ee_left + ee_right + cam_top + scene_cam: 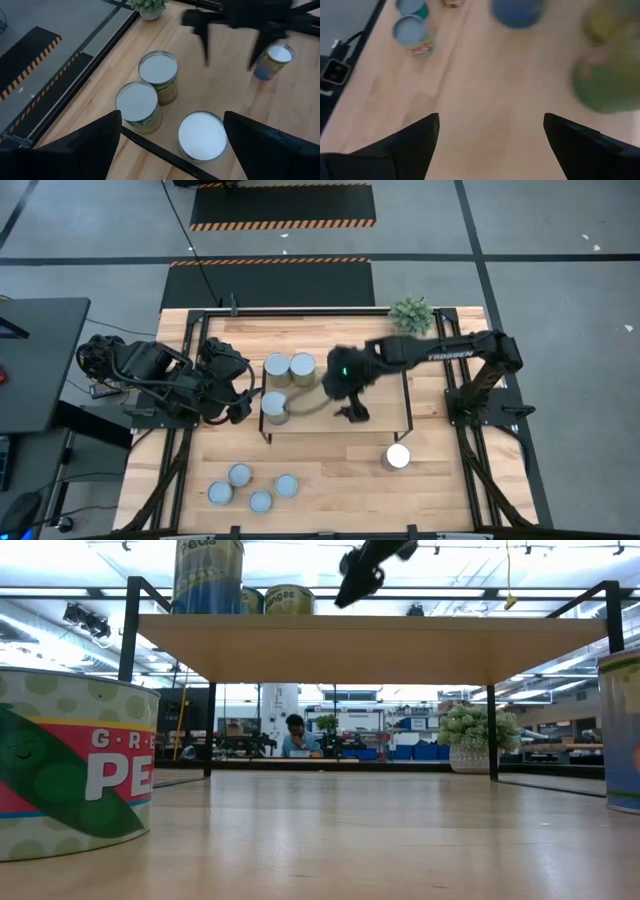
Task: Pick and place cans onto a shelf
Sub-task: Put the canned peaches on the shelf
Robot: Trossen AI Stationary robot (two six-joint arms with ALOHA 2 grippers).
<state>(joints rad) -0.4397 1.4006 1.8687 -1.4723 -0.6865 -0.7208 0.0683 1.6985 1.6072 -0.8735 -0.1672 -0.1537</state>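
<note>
Right gripper (354,413) hangs spread and empty over the middle of the shelf (385,395); left gripper (240,406) waits spread at the shelf's left end.

The right gripper's fingers (202,42) are well apart with nothing between them. Three wide cans stand on the shelf's left part: two side by side at the far edge (276,367) (302,366), one nearer (274,405), just beside the left gripper. A fourth wide can (397,457) stands on the table (330,480) near the shelf's right front corner. Four small cans (252,487) cluster on the near left of the table. A potted plant (411,314) sits at the far edge.
</note>
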